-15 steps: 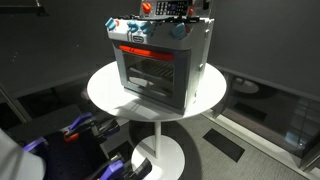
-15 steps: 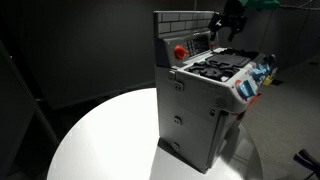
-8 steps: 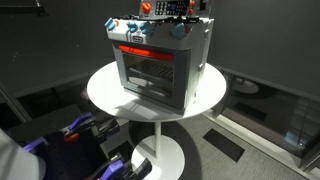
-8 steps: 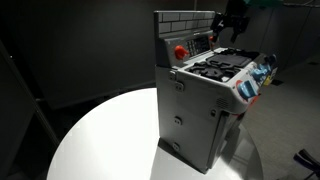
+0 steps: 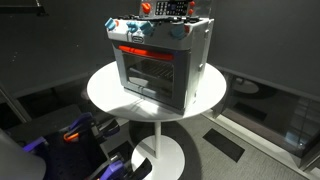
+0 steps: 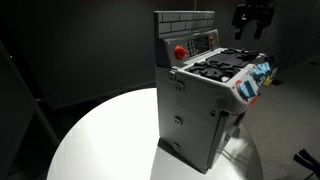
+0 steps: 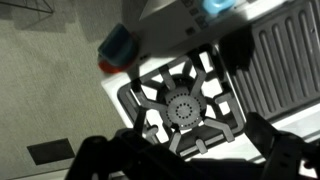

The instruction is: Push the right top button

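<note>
A grey toy stove (image 5: 158, 65) stands on a round white table (image 5: 105, 92). Its upright back panel carries a red button (image 6: 180, 52) and a strip of small buttons (image 6: 206, 41). In an exterior view my gripper (image 6: 250, 22) hangs in the air above and beyond the stove, apart from the panel. In the wrist view the gripper (image 7: 190, 165) looks down on a black burner grate (image 7: 185, 106), with dark fingers spread at both lower corners and nothing between them. A blue knob (image 7: 119, 46) shows at the stove's front edge.
The stove also shows in an exterior view (image 6: 205, 100), with coloured knobs (image 6: 255, 78) along its front. The table edge (image 6: 70, 130) drops to a dark floor. A pedestal base (image 5: 160, 155) and purple and black gear (image 5: 75, 135) are below.
The gripper has lifted up and away from the back panel's buttons, moving off over the far side of the stove.
</note>
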You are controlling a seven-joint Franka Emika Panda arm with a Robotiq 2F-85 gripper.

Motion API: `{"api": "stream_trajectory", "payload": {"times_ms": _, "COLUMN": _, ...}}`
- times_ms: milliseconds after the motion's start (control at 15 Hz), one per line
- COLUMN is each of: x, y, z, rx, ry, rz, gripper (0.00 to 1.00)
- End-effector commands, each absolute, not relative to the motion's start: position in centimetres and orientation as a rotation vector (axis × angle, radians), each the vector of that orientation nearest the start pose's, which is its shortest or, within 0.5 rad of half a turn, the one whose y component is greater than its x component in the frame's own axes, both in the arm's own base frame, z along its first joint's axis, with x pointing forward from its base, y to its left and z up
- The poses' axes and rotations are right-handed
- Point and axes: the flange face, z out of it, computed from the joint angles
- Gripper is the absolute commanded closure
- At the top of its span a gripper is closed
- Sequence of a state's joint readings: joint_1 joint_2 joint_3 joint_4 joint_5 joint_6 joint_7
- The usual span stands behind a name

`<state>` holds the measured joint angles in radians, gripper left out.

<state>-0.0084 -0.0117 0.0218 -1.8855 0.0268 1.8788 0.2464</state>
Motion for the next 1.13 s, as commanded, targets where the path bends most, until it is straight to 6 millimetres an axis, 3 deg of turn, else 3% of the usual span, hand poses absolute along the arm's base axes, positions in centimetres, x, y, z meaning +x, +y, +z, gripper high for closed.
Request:
{"api": "stream_trajectory", "payload": {"times_ms": 0, "x": 51.8, "y": 0.2, "z": 51.7, "rx": -3.117, "ry": 0.27, "rz": 0.106, "gripper": 0.0}}
{"api": "stream_trajectory", "payload": {"times_ms": 267, "x": 48.3, "y": -0.3, "z": 52.6, "rx": -3.165, "ry": 0.066, "rz": 0.136, "gripper": 0.0}}
{"api": "stream_trajectory", "payload": {"times_ms": 600, "x": 45.7, "y": -0.9, "z": 53.7, "rx": -3.215, "ry": -0.074, "rz": 0.061, "gripper": 0.0}}
{"api": "stream_trajectory", "payload": {"times_ms": 1067, "x": 45.5, "y": -0.5, "z": 53.5, "rx": -3.2, "ry": -0.042, "rz": 0.095, "gripper": 0.0}}
